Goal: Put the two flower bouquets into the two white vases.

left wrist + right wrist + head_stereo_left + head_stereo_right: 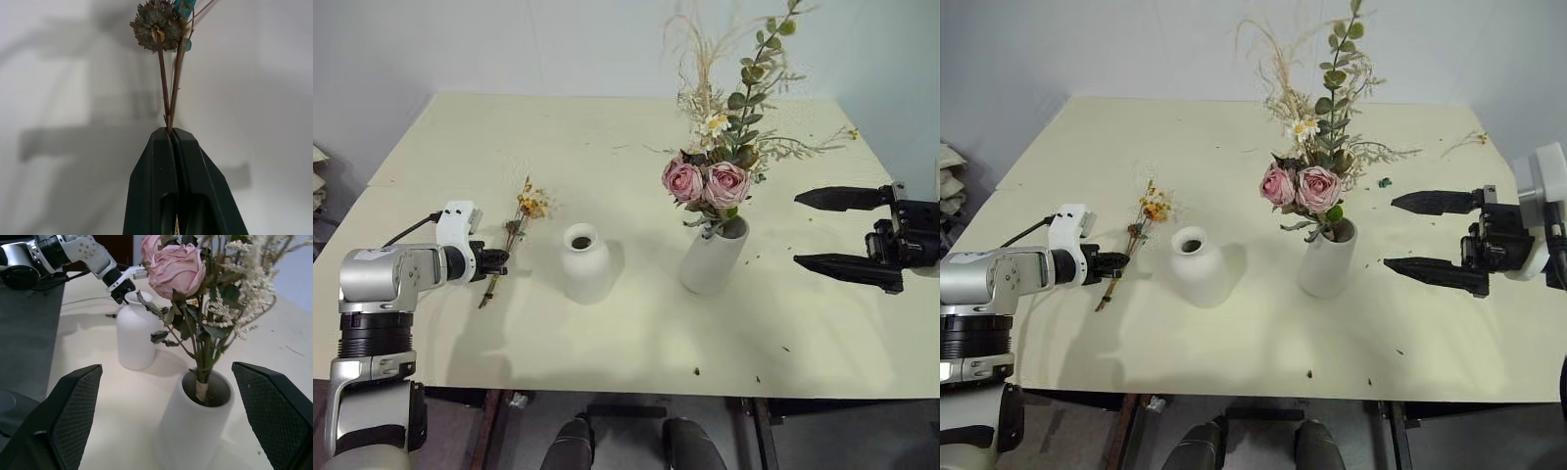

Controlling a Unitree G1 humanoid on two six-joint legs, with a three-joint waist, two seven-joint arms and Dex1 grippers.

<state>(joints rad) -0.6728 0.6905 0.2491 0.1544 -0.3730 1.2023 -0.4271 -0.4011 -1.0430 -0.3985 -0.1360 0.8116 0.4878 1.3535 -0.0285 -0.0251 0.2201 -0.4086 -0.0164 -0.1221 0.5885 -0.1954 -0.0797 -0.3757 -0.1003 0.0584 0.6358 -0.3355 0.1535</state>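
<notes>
The small bouquet of dried yellow-orange flowers lies on the left of the table, left of the short round-shouldered vase. My left gripper is shut on its brown stems, pinching them at the fingertips. The large bouquet, with pink roses, leaves and pale grasses, stands upright in the taller white vase. My right gripper hangs open to the right of that vase, pointing at it, with nothing between its fingers. The right wrist view shows the rose and the tall vase close up.
Both vases stand near the middle of the pale yellow table, with a gap between them. Small crumbs of plant debris lie near the front edge, and a loose twig lies at the far right. A wall runs behind the table.
</notes>
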